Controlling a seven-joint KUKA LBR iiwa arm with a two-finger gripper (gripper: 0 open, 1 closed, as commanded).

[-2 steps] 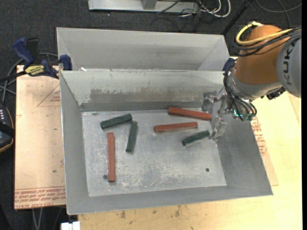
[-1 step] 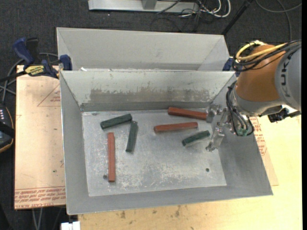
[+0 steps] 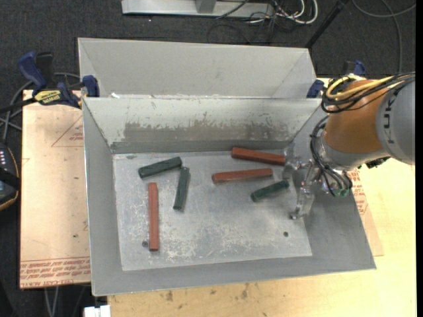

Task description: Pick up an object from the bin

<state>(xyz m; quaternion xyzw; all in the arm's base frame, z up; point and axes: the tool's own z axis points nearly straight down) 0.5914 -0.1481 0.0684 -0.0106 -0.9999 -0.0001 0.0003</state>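
Gripper (image 3: 301, 200) by the right wall of the bin (image 3: 337, 230).
Dark green bar (image 3: 269, 191) just beside it; bare floor nearer the front; its width I cannot tell.

Setting: robotics laboratory, bin-picking test cell | Evidence: industrial arm (image 3: 357, 127) with orange wrist cover and bundled wiring, reaching into grey metal bin (image 3: 198, 71) on pale tabletop (image 3: 277, 302) | Surroundings: dark carpeted floor (image 3: 39, 12), loose black and white cables (image 3: 291, 5), flat grey metal stand base (image 3: 192, 5) behind bin

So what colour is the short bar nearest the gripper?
Dark green: the short bar beside the gripper, in the camera view.
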